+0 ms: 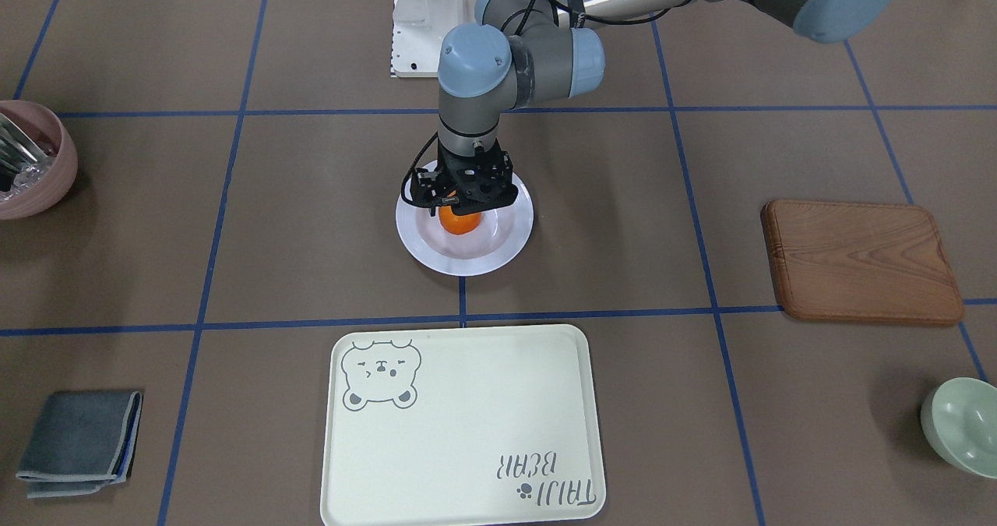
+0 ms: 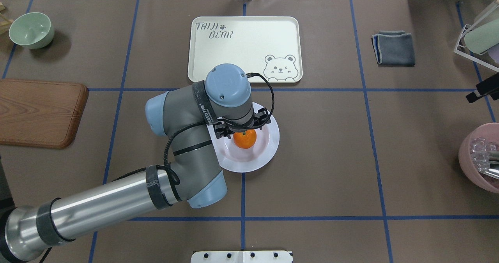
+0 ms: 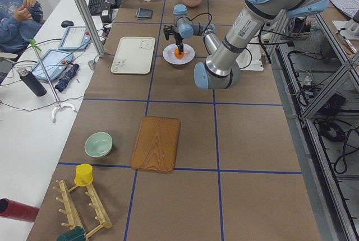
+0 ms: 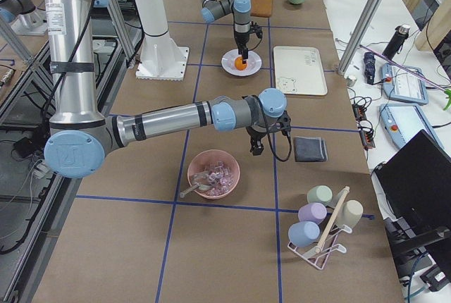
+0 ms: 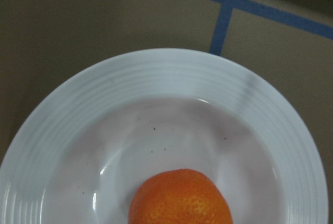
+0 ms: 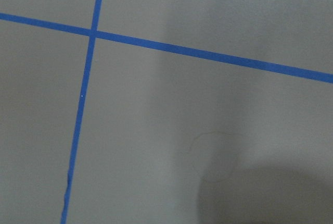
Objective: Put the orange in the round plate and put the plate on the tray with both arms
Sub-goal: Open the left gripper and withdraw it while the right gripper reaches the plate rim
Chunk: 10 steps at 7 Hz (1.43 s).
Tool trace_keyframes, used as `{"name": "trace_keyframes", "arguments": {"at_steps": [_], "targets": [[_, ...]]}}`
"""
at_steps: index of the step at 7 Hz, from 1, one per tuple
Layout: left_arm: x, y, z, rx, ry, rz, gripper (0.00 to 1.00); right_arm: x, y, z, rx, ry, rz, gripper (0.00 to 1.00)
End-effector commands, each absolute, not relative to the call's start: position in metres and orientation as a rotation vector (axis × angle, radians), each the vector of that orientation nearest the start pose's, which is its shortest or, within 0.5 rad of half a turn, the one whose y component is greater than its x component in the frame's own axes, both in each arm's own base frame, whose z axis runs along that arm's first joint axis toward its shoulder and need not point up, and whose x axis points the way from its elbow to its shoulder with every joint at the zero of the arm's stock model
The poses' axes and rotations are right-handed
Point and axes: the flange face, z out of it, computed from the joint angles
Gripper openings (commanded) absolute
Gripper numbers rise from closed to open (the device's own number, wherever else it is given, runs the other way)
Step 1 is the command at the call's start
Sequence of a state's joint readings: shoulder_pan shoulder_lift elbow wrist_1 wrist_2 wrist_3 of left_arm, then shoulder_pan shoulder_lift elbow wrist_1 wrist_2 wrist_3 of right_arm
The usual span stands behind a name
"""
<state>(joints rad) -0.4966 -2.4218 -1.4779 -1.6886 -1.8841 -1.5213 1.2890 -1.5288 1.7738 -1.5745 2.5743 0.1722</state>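
Note:
The orange [image 1: 459,222] sits low in the well of the round white plate [image 1: 498,249], which rests on the table just robot-side of the tray [image 1: 467,425]. My left gripper [image 1: 461,208] points straight down over the plate and is open just above the orange, not holding it. From overhead the orange [image 2: 245,139] shows just below the wrist, inside the plate [image 2: 265,154]. The left wrist view shows the orange [image 5: 180,198] against the ridged plate [image 5: 156,78]. My right gripper [image 4: 255,146] hangs above bare table near the grey cloth; it is open.
The tray [image 2: 245,48] holds nothing. A wooden board [image 2: 39,113] and a green bowl [image 2: 31,30] lie on the robot's left. A folded grey cloth [image 2: 393,48], a pink bowl of utensils [image 2: 473,154] and a cup rack [image 4: 320,222] are on its right.

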Motion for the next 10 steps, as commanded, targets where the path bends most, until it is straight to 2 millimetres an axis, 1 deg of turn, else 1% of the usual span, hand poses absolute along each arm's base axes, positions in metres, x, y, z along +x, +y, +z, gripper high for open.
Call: {"name": "trace_keyframes", "arguments": {"at_steps": [1,2,3,4,5,6,7,8,9,10], "targets": [[0.507,-0.451,0.195,-0.055,0.974,-0.255,0.98,-0.180,-0.505,0.466,-0.047,-1.091,-0.155,1.00],[0.469,-0.454,0.215,-0.022,0.984,-0.194,0.98,-0.233,-0.496,0.439,-0.071,-1.137,-0.103,1.00],[0.439,-0.459,0.244,0.006,0.962,-0.181,0.98,-0.294,-0.481,0.408,-0.067,-1.169,-0.060,1.00],[0.411,-0.464,0.263,0.027,0.950,-0.166,0.98,-0.363,-0.457,0.369,-0.075,-1.205,0.014,1.00],[0.377,-0.467,0.286,-0.006,0.951,-0.155,0.98,-0.412,-0.432,0.344,-0.060,-1.248,0.071,1.00],[0.354,-0.476,0.306,-0.001,0.936,-0.137,0.98,-0.440,-0.416,0.339,-0.045,-1.297,0.119,1.00],[0.341,-0.482,0.315,0.008,0.926,-0.142,0.98,-0.455,-0.411,0.342,-0.078,-1.398,0.201,1.00],[0.337,-0.484,0.315,0.011,0.926,-0.149,0.98,-0.476,-0.413,0.350,-0.115,-1.518,0.304,1.00],[0.337,-0.485,0.316,0.011,0.925,-0.148,0.98,-0.489,-0.405,0.367,-0.096,-1.587,0.333,1.00],[0.337,-0.485,0.316,0.009,0.923,-0.150,0.98,-0.493,-0.403,0.365,-0.068,-1.610,0.359,1.00]]}}
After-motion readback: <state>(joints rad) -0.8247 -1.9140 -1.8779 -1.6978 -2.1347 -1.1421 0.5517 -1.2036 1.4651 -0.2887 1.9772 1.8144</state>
